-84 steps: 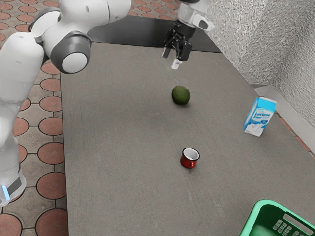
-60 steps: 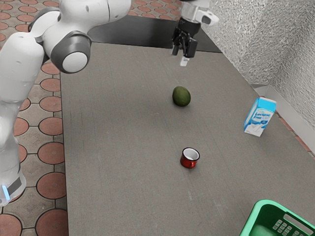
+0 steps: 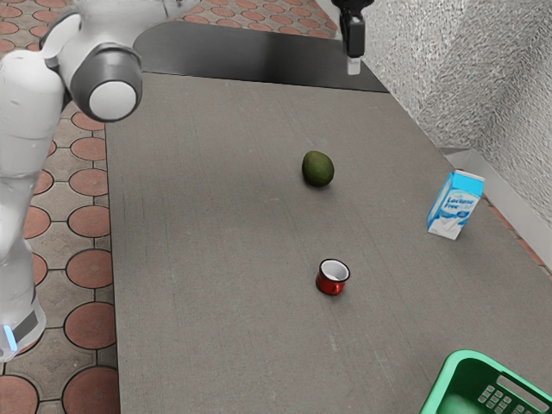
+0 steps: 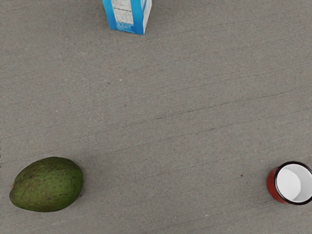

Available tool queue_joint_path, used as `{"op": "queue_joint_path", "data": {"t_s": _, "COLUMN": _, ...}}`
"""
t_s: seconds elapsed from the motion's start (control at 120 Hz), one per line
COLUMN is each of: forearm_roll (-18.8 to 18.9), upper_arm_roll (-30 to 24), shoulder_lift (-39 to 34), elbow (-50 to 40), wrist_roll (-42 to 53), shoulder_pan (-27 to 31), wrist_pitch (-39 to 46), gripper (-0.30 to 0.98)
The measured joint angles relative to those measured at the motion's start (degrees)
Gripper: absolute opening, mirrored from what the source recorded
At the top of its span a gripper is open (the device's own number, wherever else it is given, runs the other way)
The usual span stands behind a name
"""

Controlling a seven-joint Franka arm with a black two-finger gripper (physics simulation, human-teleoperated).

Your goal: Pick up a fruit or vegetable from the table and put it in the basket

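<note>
Grey table, with a green basket near, at the exterior view's right. Beyond stands a red mug, then a blue-and-white carton to the right; farther, the avocado lies on the table. Far and raised, the gripper is clear of it; whether its jaws are open or closed, I cannot tell.

Site: patio-like room, perhaps domestic; exact kind unclear.
Underfoot, round terracotta-coloured paving set in grey; rough pale wall beside a plain grey table. Household goods lend a homely note: carton marked "Lactose Free", red cup with white inside, green basket with slotted side.
</note>
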Motion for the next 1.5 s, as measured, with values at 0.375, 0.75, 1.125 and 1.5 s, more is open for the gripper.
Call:
{"op": "queue_joint_path", "data": {"t_s": 0.375, "forearm_roll": -0.88, "upper_arm_roll": -2.43, "shoulder_lift": 16.26, "elbow": -1.83, "wrist_roll": 19.77, "shoulder_pan": 10.01, "wrist_pitch": 8.91, "gripper": 0.68}}
{"op": "queue_joint_path", "data": {"t_s": 0.75, "forearm_roll": -0.92, "upper_arm_roll": -6.8, "shoulder_lift": 22.72, "elbow": 0.38, "wrist_roll": 44.36, "shoulder_pan": 16.01, "wrist_pitch": 13.01, "gripper": 0.68}}
{"op": "queue_joint_path", "data": {"t_s": 1.125, "forearm_roll": -0.85, "upper_arm_roll": -7.29, "shoulder_lift": 24.65, "elbow": 0.32, "wrist_roll": 58.03, "shoulder_pan": 17.45, "wrist_pitch": 10.04, "gripper": 0.68}}
{"op": "queue_joint_path", "data": {"t_s": 1.5, "forearm_roll": -0.88, "upper_arm_roll": -8.83, "shoulder_lift": 26.54, "elbow": 0.28, "wrist_roll": 65.5, "shoulder_pan": 18.68, "wrist_pitch": 8.81, "gripper": 0.68}}
